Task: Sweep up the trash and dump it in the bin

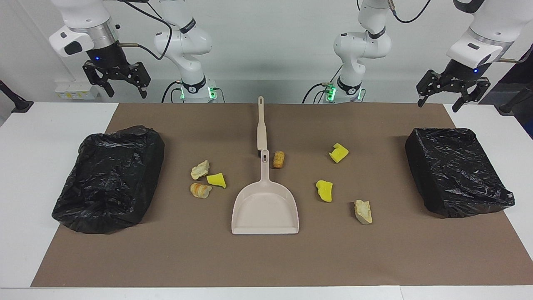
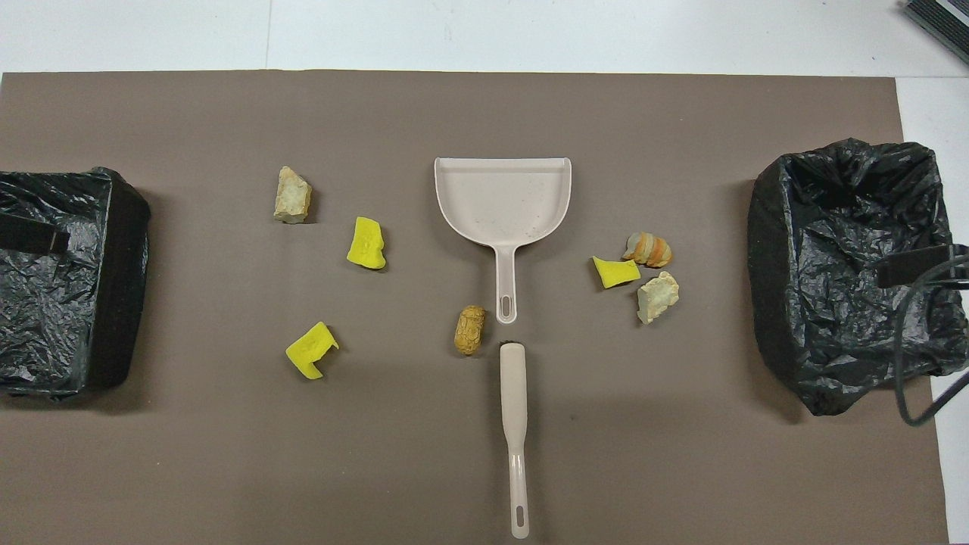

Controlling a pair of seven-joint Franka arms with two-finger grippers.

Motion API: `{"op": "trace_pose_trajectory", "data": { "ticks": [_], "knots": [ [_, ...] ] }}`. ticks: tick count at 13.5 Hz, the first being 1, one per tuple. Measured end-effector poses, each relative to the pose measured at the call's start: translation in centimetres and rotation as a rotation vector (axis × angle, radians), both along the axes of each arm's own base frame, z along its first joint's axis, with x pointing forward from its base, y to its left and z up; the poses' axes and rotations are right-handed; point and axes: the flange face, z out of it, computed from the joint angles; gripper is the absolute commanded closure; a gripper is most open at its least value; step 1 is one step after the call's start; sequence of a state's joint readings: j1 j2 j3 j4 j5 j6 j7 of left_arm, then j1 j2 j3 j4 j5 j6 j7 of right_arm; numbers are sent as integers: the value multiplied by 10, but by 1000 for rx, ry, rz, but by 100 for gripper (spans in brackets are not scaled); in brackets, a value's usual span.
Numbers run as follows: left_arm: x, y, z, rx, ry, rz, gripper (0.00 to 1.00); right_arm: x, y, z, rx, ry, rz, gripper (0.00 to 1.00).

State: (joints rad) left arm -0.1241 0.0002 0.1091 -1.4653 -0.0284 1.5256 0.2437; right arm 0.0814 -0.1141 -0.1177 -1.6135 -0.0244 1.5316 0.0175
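No legible writing on dustpan (image 1: 265, 208) or trash (image 1: 324, 190), seemingly; left gripper (image 1: 452, 92), right gripper (image 1: 121, 83) both agape.

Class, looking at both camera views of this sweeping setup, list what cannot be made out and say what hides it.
- Brush bristles: both views show only its handle; the bristles lie underneath.
- Insides of the bag-lined bin and the other bin: black plastic folds hide any contents.
- Left claw and right claw: overhead, only dark slivers show at the side edges.

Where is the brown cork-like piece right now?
The cork piece lies on the brown mat mid-table, right beside the dustpan handle's end, where it meets the brush, on the side toward the left arm's end.
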Motion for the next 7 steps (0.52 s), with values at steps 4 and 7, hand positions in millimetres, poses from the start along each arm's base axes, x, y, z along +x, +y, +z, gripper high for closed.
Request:
{"op": "trace_pose_trajectory", "data": {
  "ticks": [4, 7],
  "knots": [
    [-2, -28, -4, -2, 10, -21, 0, 0, 0, 0, 0, 0, 0, 0],
    [-18, -81, -19, -7, 31, -45, 0, 0, 0, 0, 0, 1, 0, 0]
  ]
}}
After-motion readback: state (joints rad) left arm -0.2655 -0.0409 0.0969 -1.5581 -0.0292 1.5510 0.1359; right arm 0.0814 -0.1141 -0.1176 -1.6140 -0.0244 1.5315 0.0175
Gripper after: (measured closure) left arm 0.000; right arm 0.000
